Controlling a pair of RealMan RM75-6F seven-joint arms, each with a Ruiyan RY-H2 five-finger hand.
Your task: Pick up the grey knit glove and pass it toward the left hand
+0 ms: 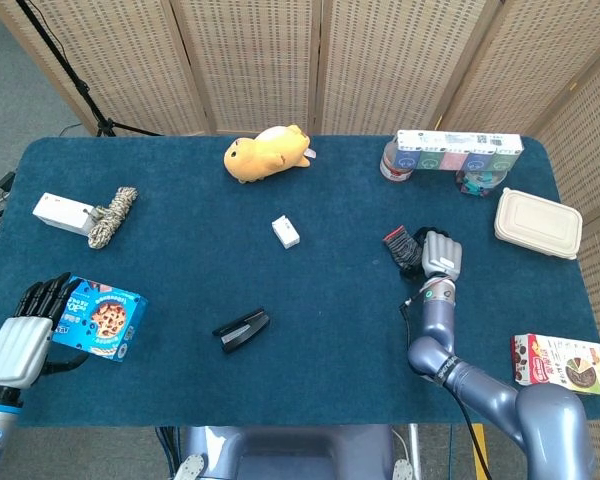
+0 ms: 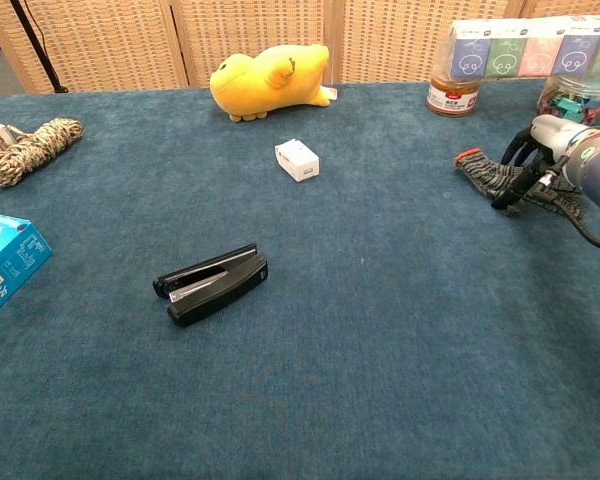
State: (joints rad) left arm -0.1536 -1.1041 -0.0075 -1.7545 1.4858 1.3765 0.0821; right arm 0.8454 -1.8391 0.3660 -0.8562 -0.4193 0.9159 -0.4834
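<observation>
The grey knit glove (image 1: 400, 243) with a red-edged cuff lies flat on the blue table at the right, also seen in the chest view (image 2: 483, 172). My right hand (image 1: 439, 253) sits on the glove's right part, fingers curled down into the knit (image 2: 550, 150); most of the glove under it is hidden. My left hand (image 1: 25, 330) rests at the table's near left corner, fingers spread, holding nothing, beside a blue cookie box (image 1: 102, 317). It does not show in the chest view.
A black stapler (image 1: 241, 329) lies mid-table, a small white box (image 1: 286, 231) beyond it, a yellow plush (image 1: 267, 152) further back. Rope (image 1: 112, 215) lies far left. A tissue pack on jars (image 1: 458, 142), a lidded container (image 1: 537, 222) and a snack box (image 1: 560, 360) stand near the right hand.
</observation>
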